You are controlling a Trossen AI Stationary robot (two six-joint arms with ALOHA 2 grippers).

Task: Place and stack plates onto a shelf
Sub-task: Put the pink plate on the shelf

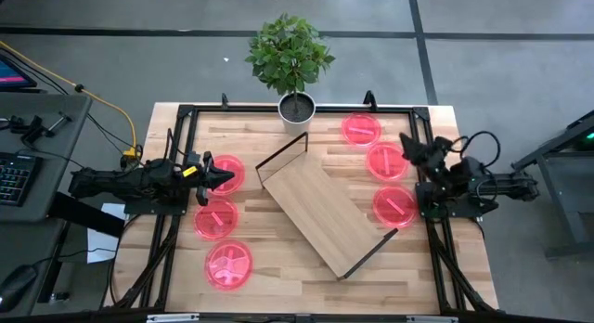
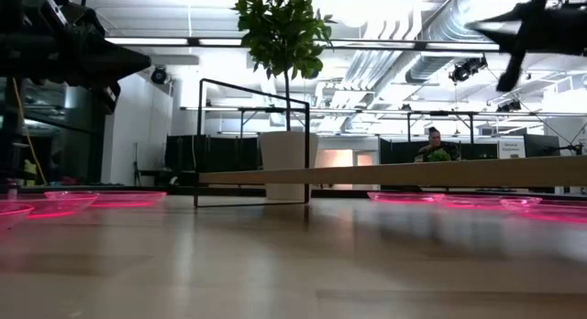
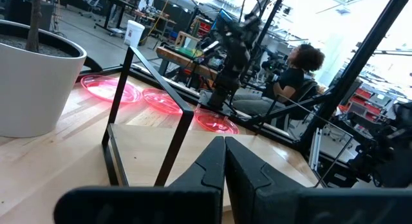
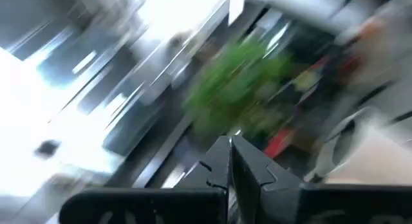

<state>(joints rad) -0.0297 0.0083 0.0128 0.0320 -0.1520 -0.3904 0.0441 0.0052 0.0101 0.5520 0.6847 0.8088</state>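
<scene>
The big wood table [image 1: 278, 258] is holding everything. The shelf [image 1: 325, 212] is lying slanted in the middle w/ black wire frames at both short ends, & nothing is sitting on it.

The plant pot [image 1: 297, 107] is standing at the far edge, just past the shelf.

Six pink plates are lying flat on the table, 3 per side. Left side: one [image 1: 225, 173] right by the left gripper, one [image 1: 215, 218] below it, one [image 1: 228, 264] nearest the front. Right side: one [image 1: 361, 129] near the pot, one [image 1: 387, 161], one [image 1: 394, 206]. None are stacked.

The left gripper [image 1: 223, 179] is hovering over the top left plate, fingers [image 3: 212, 166] pressed together, holding nothing. The right gripper [image 1: 406, 140] is hanging up over the right edge by the 2 far plates; its fingers [image 4: 222, 163] are closed tight too, empty.

A person [image 3: 293, 73] is sitting far off behind the table.

So I think the job is only starting: 0 plates on the shelf, all 6 left to move & stack.
</scene>
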